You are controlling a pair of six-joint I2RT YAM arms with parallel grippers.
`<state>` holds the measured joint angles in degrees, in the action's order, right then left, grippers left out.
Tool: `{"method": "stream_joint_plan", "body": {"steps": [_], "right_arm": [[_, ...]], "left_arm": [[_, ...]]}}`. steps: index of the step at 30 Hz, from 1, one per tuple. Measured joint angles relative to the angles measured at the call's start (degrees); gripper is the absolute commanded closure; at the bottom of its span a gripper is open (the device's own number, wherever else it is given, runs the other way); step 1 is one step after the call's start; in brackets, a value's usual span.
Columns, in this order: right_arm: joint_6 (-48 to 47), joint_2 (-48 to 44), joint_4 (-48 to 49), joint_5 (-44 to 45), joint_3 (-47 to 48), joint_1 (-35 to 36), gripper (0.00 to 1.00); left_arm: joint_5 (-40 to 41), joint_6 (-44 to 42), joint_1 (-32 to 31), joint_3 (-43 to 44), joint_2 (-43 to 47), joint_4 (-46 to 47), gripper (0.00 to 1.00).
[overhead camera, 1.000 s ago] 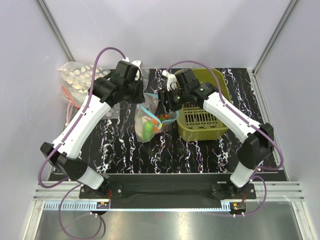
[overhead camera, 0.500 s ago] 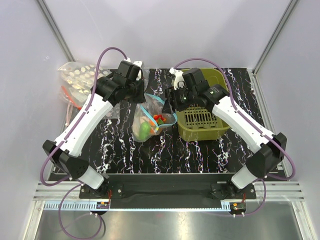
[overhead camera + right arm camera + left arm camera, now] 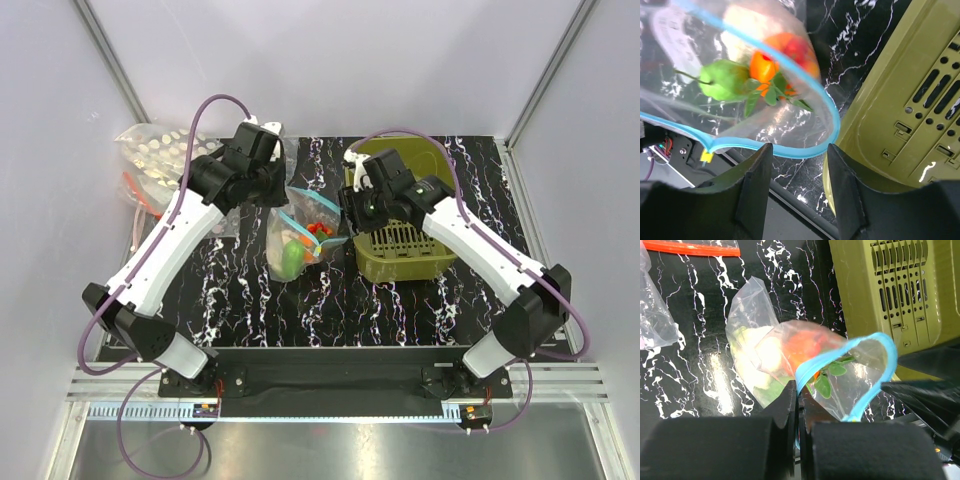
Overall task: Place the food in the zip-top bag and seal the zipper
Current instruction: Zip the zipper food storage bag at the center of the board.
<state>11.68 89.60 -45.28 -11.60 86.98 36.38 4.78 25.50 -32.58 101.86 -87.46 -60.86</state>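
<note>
**Two grippers at one limp bag mouth**

The left gripper (image 3: 799, 401) is pinched tight on one end of the zipper (image 3: 879, 342), so the strip stands up from between its closed fingers. The right gripper (image 3: 797, 162) is about half spread. Its two fingers sit either side of the far curve of the zipper without pressing on it, as far as I can see.

Between them the bag (image 3: 299, 238) hangs with its mouth held in a loop and its bottom resting on the table (image 3: 330, 300), just beside the basket (image 3: 400, 255). The food (image 3: 760, 67) is already inside, in orange, green and a pale piece.

To my eye the bag is thin, soft and slippery. It will fold and sag wherever it is not supported, and the toys look light enough not to tear it, though they could roll towards the mouth. The zipper is the only stiffer part, so that is the place to grip. I would pinch across both lips and run along the strip, keeping clear of the clear film.

I can read no brand, label or writing anywhere.
</note>
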Motion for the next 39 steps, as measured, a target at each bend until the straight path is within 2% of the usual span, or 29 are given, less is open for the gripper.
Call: {"method": "stream_joint_plan", "body": {"steps": [8, 12, 15, 16, 18, 21, 26, 34, 36, 37, 39], "right_arm": [[1.2, 3.4, -0.5, 1.3, 0.2, 0.0, 0.44], [1.2, 4.8, -1.0, 2.5, 1.6, 0.0, 0.5], [1.2, 5.1, -0.8, 1.0, 1.9, 0.0, 0.7], [1.4, 5.2, -0.8, 0.0, 1.9, 0.0, 0.86], [2.0, 5.5, -0.3, -2.2, 2.1, 0.0, 0.99], [3.4, 6.5, 0.7, -5.5, 2.8, 0.1, 1.0], [4.7, 7.8, 0.4, -8.0, 5.7, 0.6, 1.0], [7.3, 10.6, -0.4, -10.2, 15.3, 2.9, 1.0], [7.9, 11.6, -0.7, -10.4, 15.9, 3.3, 1.0], [8.2, 12.1, -0.8, -10.4, 16.0, 3.4, 1.0], [8.6, 13.2, -1.4, -10.0, 16.0, 3.4, 1.0]], "left_arm": [[0.5, 0.0, 0.0, -0.4, 1.9, 0.0, 1.0], [1.4, 0.5, 0.0, -1.7, 3.6, 0.1, 1.0], [1.9, 0.9, 0.0, -3.5, 5.0, 0.0, 0.99], [2.2, 1.0, 0.0, -3.9, 5.4, -0.1, 0.99], [2.8, 1.0, 0.1, -4.0, 5.6, -0.3, 0.98], [3.0, 1.0, 0.4, -4.0, 5.7, -0.4, 0.98], [2.8, 0.2, 0.8, -4.0, 5.6, -0.3, 0.9], [-2.7, 0.1, 0.2, -3.5, -0.2, 3.0, 0.9], [-4.5, 0.4, -0.3, -3.5, -2.6, 4.4, 0.83], [-5.0, 0.4, -0.5, -3.5, -3.5, 4.9, 0.64], [-5.4, 0.1, -0.8, -3.3, -4.5, 5.0, 0.44]]}}
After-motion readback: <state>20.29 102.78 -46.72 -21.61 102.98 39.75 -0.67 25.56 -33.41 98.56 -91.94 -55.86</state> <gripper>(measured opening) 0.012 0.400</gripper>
